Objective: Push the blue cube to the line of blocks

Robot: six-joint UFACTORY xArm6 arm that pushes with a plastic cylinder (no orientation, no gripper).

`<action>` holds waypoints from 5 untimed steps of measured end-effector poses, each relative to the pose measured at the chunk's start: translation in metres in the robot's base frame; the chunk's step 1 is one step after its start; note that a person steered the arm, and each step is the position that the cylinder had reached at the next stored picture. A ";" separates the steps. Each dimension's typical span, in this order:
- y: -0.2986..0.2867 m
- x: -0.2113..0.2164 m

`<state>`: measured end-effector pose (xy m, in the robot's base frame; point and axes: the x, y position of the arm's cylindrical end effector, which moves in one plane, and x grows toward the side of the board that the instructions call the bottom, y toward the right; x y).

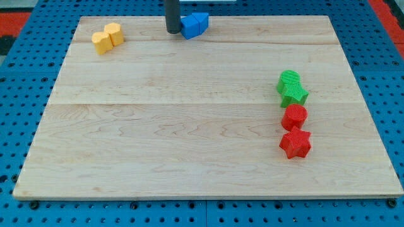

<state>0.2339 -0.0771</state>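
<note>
Two blue blocks touch at the view's top centre: a blue cube on the left and a blue wedge-like block on its right. My tip stands right against the cube's left side. At the view's right a line of blocks runs top to bottom: a green cylinder, a green star, a red cylinder and a red star.
Two yellow blocks sit together at the view's top left, one beside the other. The wooden board lies on a blue pegboard table.
</note>
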 end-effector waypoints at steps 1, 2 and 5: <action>-0.036 -0.019; -0.020 -0.034; 0.146 0.045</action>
<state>0.2788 0.0688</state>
